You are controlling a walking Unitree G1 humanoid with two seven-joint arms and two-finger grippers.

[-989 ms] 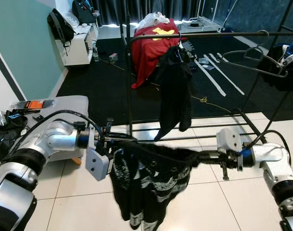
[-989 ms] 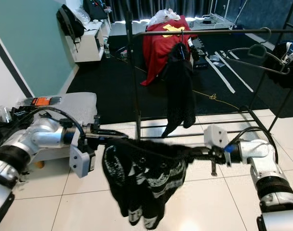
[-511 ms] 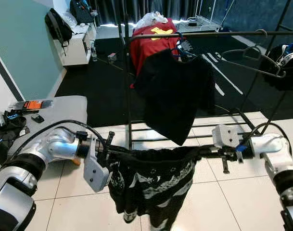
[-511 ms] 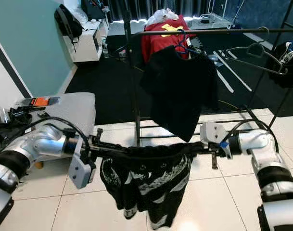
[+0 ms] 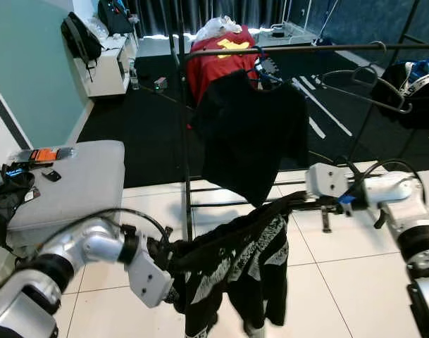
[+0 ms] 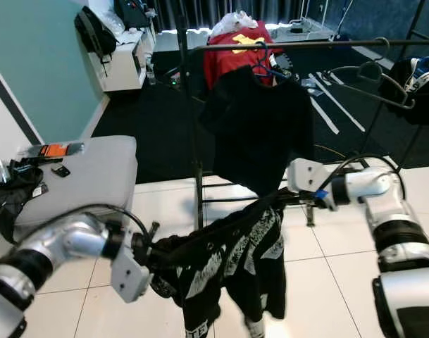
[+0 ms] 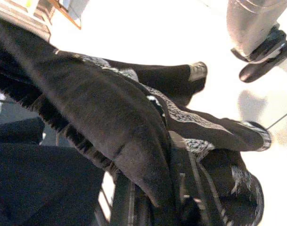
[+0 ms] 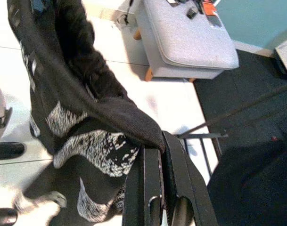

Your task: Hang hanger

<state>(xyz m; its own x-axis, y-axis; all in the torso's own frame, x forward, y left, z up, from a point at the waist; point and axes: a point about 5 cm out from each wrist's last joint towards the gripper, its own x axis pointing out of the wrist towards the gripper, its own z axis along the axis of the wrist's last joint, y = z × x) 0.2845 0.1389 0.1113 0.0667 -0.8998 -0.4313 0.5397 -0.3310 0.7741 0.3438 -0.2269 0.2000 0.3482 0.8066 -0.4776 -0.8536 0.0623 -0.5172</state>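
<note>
The garment point(image 5: 235, 264), black with a white pattern, is stretched between both grippers below the rail point(image 5: 299, 49), not yet up on it. The right gripper point(image 5: 299, 203) is raised near the rack's point(image 5: 187, 176) lower crossbar, and the right wrist view shows its fingers point(image 8: 155, 183) closed narrow on a fold of the garment's edge. The left gripper point(image 5: 173, 264) sits lower, over the floor tiles; its fingers are buried in cloth, so I cannot tell whether they grip (the cloth does drape from it). I cannot make out the hanger inside the garment.

A black shirt point(image 5: 249, 130) already hangs at the rail's left end, and an empty hanger point(image 5: 362, 83) further right. Judged from this, the task is barely midway: carried to the rack, with lifting and hooking on left to do.
</note>
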